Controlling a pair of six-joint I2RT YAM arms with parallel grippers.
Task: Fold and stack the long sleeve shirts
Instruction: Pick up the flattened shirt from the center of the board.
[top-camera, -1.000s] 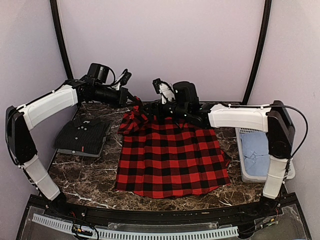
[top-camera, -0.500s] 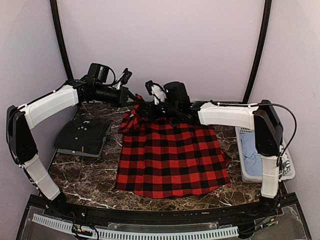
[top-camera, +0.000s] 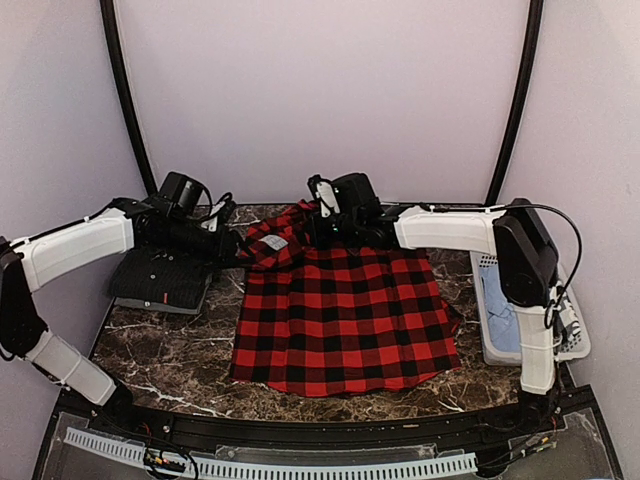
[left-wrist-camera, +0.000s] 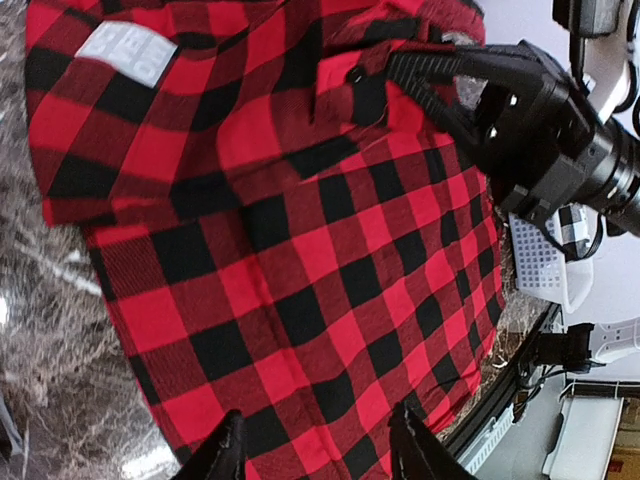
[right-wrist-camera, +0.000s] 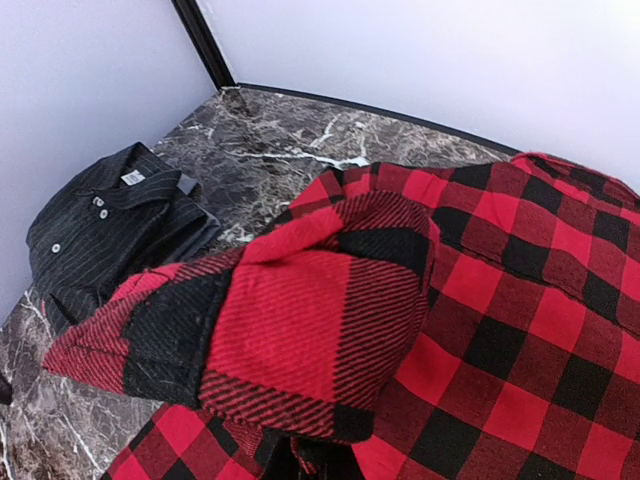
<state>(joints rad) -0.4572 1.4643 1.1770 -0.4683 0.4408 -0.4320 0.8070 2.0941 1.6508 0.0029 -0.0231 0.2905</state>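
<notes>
the red-and-black flannel shirt (top-camera: 345, 310) lay spread flat across the middle of the marble table (top-camera: 170, 350), its far left corner turned over so that a white label (left-wrist-camera: 125, 52) showed. the right gripper (left-wrist-camera: 395, 80) had its jaws pressed together on a fold of that flannel at the far edge, while the left gripper (top-camera: 237, 250) hung just beside the turned corner, jaws spread with nothing between them. the dark striped shirt (right-wrist-camera: 110, 225) sat folded at the table's left, apart from the flannel, and a basket (top-camera: 487, 310) stood at the right.

Marble table (top-camera: 170, 350): flannel (top-camera: 340, 310), charcoal shirt (top-camera: 160, 275), basket (top-camera: 481, 310)
</notes>
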